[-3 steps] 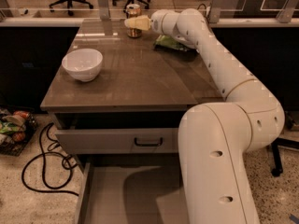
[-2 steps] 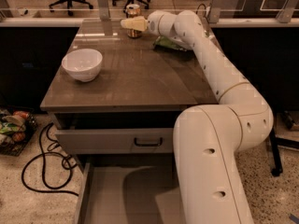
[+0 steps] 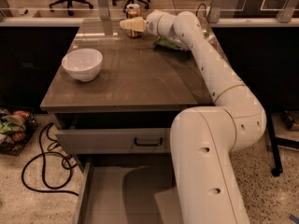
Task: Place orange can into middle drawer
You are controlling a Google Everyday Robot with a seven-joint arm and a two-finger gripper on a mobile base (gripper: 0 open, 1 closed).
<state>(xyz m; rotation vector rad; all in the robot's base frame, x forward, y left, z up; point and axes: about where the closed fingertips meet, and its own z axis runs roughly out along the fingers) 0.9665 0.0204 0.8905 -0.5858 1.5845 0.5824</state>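
The orange can (image 3: 134, 10) stands upright at the far edge of the table top, its silver rim showing above my gripper. My gripper (image 3: 129, 25) is at the end of the outstretched white arm, right at the can and covering the can's middle. Only the can's top and a copper strip at its base show. The middle drawer (image 3: 117, 195) is pulled open at the bottom of the view, with a bare light-grey floor. My arm's base hides its right part.
A white bowl (image 3: 82, 63) sits on the left of the brown table top (image 3: 131, 78). A green packet (image 3: 169, 43) lies under my forearm. The upper drawer front (image 3: 112, 140) has a black handle. Cables and a basket lie on the floor at left.
My arm has swung left along the far edge of the table. The gripper has closed in on the orange can and now overlaps it. The bowl and drawers have not moved.
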